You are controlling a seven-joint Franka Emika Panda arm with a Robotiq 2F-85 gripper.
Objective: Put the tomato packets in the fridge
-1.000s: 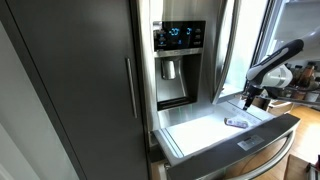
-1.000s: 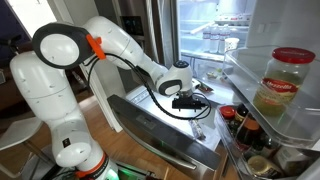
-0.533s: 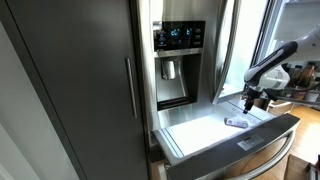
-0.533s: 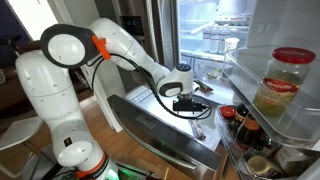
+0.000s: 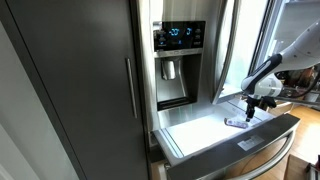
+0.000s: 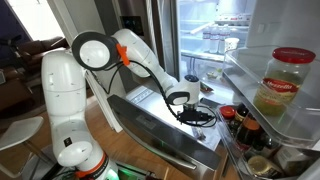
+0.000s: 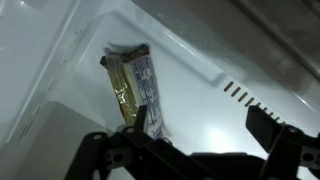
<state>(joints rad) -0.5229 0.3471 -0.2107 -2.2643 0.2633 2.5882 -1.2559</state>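
You are holding the black two-fingered end effector (image 5: 249,110) low over the pulled-out, white-lined drawer (image 5: 195,135) of the tall dark-grey stainless fridge (image 5: 90,80). The blue-lit display (image 5: 178,36) is glowing above the dispenser.

In an exterior view the small, flat, pale silvery tomato packets (image 5: 237,122) are lying on the drawer floor near its far end, just beside the end effector. From there they are showing only as a light smudge.

The wrist view is giving you the detail. The tomato packets (image 7: 135,85) are sitting in a stack against the drawer's white wall, with a brownish sachet at the edge and a printed silvery one on top. The end effector (image 7: 205,135) is released, its dark fingers (image 7: 266,125) spread wide with nothing between them. One fingertip is sitting at the lower end of the packets, and I cannot tell whether it is touching them.

In an exterior view the white, orange-ringed arm (image 6: 75,110) is reaching down, and the packets are showing just below the end effector (image 6: 200,116). Only here is the red-lidded glass jar (image 6: 285,80) on the open door shelf showing.
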